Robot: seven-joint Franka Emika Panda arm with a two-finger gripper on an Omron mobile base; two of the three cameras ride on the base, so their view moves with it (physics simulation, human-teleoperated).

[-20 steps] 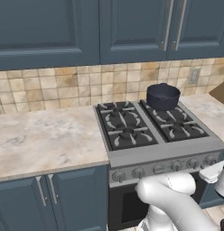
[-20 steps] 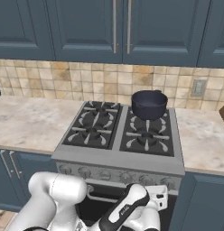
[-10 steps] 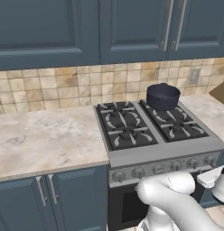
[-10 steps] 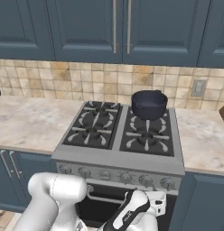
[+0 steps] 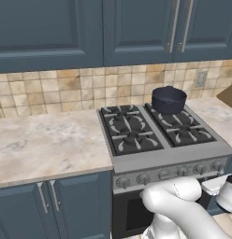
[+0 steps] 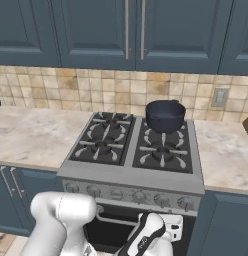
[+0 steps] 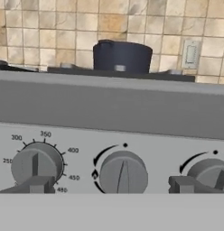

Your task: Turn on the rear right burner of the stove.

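Observation:
The stove (image 5: 164, 156) (image 6: 131, 177) is a silver-grey range with a black four-burner cooktop. A dark blue pot (image 5: 168, 99) (image 6: 165, 115) (image 7: 122, 56) sits on the rear right burner and hides its cap. Small round knobs line the front panel (image 5: 182, 172) (image 6: 138, 196). In the hand view, my gripper (image 7: 111, 185) is open and level with the panel. A round silver knob (image 7: 123, 173) stands between its fingertips (image 7: 37, 185), a little beyond them. A temperature dial (image 7: 36, 163) is to its left and another knob (image 7: 212, 173) to its right. My hand (image 6: 168, 226) hangs low before the oven door.
Marble counters (image 5: 43, 144) (image 6: 223, 155) flank the stove, with blue cabinet doors (image 5: 76, 205) below and blue wall cabinets (image 6: 126, 30) above. A wall outlet (image 6: 219, 97) sits on the tiled backsplash. A brown object (image 5: 228, 95) shows at the right edge.
My hand has sunk a little lower in front of the stove's knob panel. The pot and knobs have not moved.

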